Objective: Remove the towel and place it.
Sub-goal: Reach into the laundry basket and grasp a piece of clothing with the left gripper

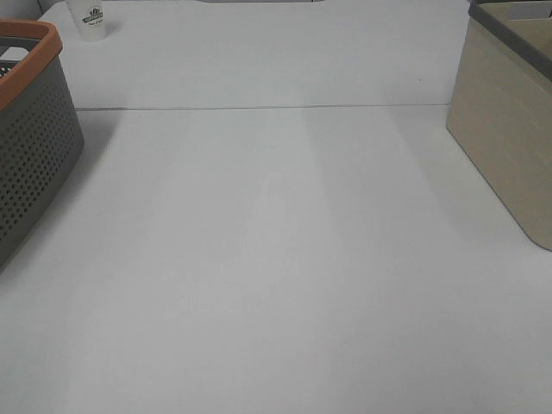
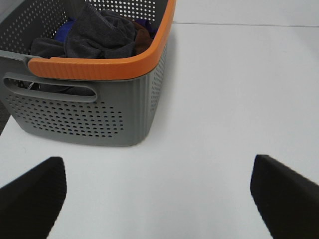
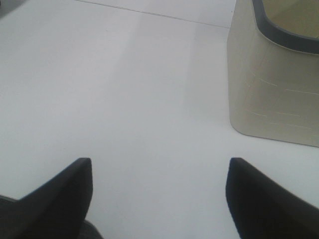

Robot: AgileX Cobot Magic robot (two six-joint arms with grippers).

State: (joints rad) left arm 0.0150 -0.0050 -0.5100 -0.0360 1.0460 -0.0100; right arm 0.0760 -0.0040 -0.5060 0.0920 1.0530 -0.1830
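The dark charcoal-grey towel [image 2: 102,36] lies crumpled inside the grey perforated basket with an orange rim [image 2: 99,67], on top of other cloths. The basket also shows at the left edge of the exterior high view [image 1: 34,147], where the towel is hidden. My left gripper [image 2: 159,199] is open and empty, well above the white table, a short way in front of the basket. My right gripper [image 3: 159,194] is open and empty over the table near the beige bin [image 3: 271,84]. Neither gripper shows in the exterior high view.
The beige bin with a dark rim [image 1: 509,129] stands at the right of the table. A white paper cup [image 1: 90,19] stands at the back left. Blue and brown cloths [image 2: 65,32] lie in the basket beside the towel. A seam [image 1: 259,109] crosses the table.
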